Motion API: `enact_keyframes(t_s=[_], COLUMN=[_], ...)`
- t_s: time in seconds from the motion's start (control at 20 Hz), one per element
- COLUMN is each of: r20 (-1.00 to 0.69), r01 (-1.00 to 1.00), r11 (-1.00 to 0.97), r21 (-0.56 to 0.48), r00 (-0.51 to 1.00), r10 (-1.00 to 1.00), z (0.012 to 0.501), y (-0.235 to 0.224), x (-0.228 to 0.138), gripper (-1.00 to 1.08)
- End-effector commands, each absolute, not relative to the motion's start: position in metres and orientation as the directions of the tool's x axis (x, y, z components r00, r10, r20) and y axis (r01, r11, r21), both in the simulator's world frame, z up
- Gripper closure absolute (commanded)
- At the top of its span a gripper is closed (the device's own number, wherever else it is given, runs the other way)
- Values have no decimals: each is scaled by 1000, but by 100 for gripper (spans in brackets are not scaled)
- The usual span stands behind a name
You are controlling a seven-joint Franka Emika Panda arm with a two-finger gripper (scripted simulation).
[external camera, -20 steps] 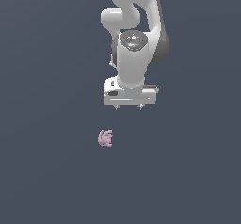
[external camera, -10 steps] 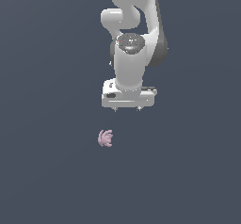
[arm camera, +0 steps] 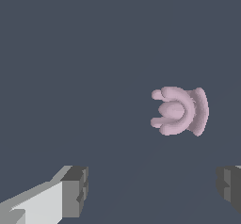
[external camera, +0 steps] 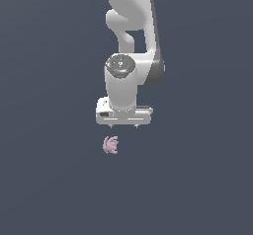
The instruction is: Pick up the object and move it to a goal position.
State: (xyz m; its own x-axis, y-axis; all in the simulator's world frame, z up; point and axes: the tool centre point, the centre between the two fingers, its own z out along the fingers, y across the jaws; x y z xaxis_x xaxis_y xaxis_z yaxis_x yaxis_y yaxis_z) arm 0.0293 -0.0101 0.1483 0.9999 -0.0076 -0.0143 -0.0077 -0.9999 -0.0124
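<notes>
Fingers: spread wide apart, gripping nothing; gripper sat at centre of the exterior view. Object: pale pink, lobed, resting on the desk just below centre, apart from the fingers.

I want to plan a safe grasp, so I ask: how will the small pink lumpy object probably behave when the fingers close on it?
The pink object shows curled, rounded lobes, so flat fingers may slip off them or twist it. It looks tiny beside the gripper, so it is probably light and easily nudged aside. Its curved ribs suggest that it could rock or roll if pushed.
</notes>
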Motion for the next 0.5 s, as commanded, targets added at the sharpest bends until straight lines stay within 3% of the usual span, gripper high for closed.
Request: enact_keyframes(t_s=[0.0,0.45], r20=[-11,-2], r01=[-17,-36], r11=[-1000,-999], r21=[-10,-2], r00=[1000,999], r10=[-17,-36], z=[134,97], y=[-26,-66], x=[39,60], gripper=[-92,-92])
